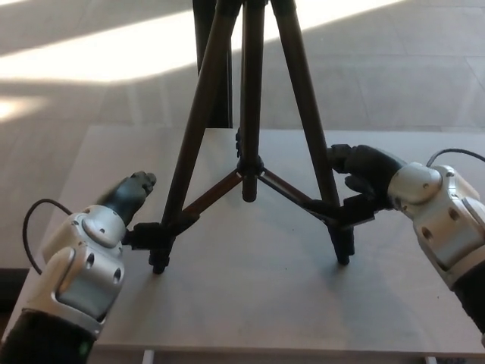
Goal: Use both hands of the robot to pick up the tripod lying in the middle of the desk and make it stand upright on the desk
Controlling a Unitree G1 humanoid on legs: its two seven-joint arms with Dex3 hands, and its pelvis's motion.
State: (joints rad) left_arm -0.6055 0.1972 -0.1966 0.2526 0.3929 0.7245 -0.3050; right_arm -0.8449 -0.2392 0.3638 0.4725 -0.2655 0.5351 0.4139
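Standing on its own feet now, the tripod (pixel 246 152) sits mid-table with legs splayed: one foot at about 7 o'clock from the centre column, one at 5 o'clock, the third hidden behind the column toward 12. I judge the step in hand to be letting go without disturbing it.

My left hand (pixel 129 199) is at 8 o'clock from the column, just beside the left leg's lower clamp; its fingers look spread and hold nothing, though a fingertip may be touching the clamp, I can't be sure. My right hand (pixel 362 180) is at 4 o'clock, fingers apart, close against the right leg and brace; whether it touches I cannot tell either.

To finish cleanly I would draw each hand straight outward, left toward 9, right toward 3, away from the legs rather than along them, so no finger hooks a brace or clamp. I would go slowly and watch the feet on the table (pixel 258 303): any sliding means a finger is catching.
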